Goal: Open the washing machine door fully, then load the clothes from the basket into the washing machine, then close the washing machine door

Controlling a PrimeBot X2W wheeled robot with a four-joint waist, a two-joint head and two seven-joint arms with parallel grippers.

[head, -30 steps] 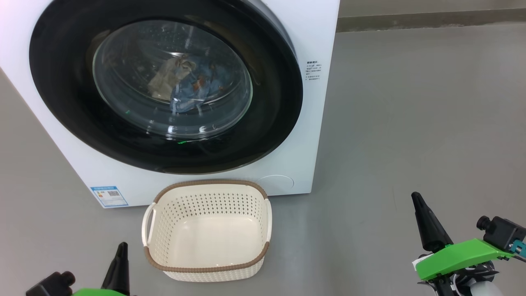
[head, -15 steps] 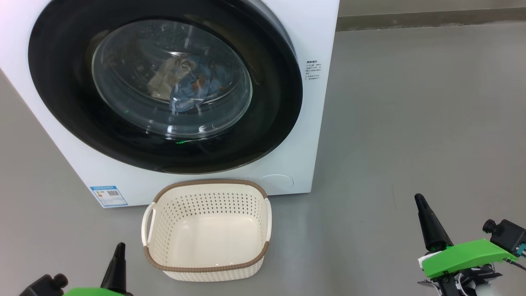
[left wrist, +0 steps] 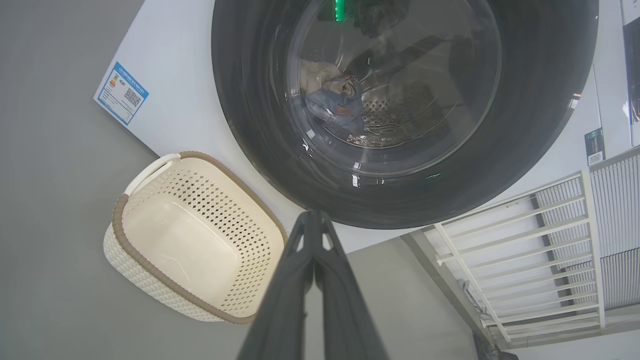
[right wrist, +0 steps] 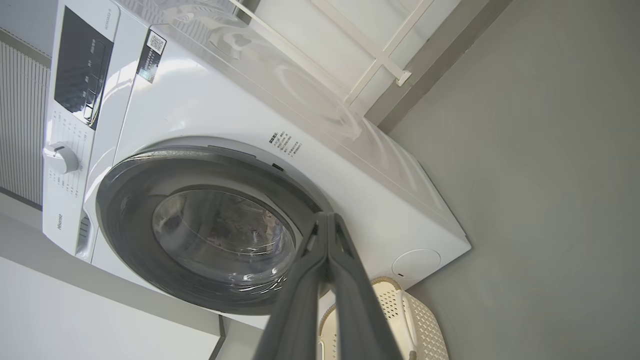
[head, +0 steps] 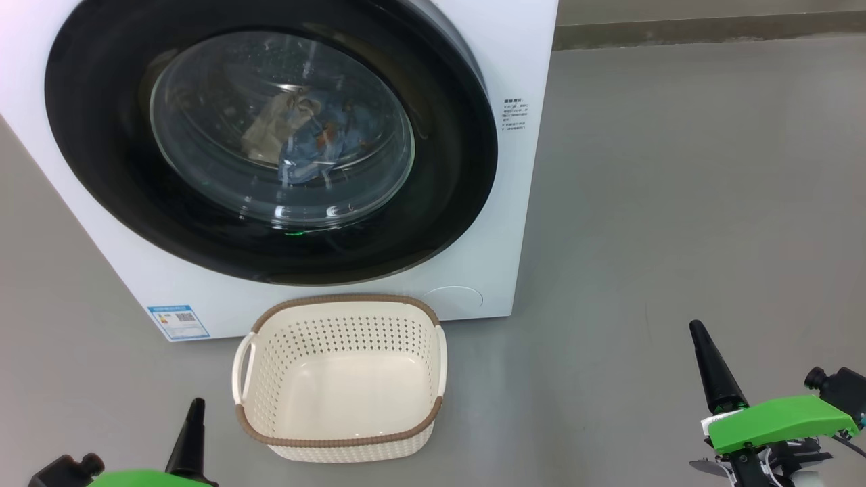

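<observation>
Behind the closed washing machine door (head: pixel 446 169), the clothes (head: pixel 308 138) lie in the drum. The basket (head: pixel 338 301) stands empty on the floor before the washing machine (head: pixel 521 223). Left fingers (head: pixel 191 436) and right fingers (head: pixel 712 372) are each pressed together.

The one word that reads clearly is the brand word "Hisense" (right wrist: pixel 59 221), in small grey letters on the front of the washing machine (right wrist: pixel 210 115), near its dial (right wrist: pixel 60 158). A blue label sticker (head: pixel 178 322) with a QR code and small coloured bars stands at the front's lower left corner; its print is too small to read. A block of small dark print (head: pixel 515 116) right of the washing machine door (head: pixel 453 169) and a dark QR sticker (right wrist: pixel 156 44) near the front's upper right corner are also illegible.
</observation>
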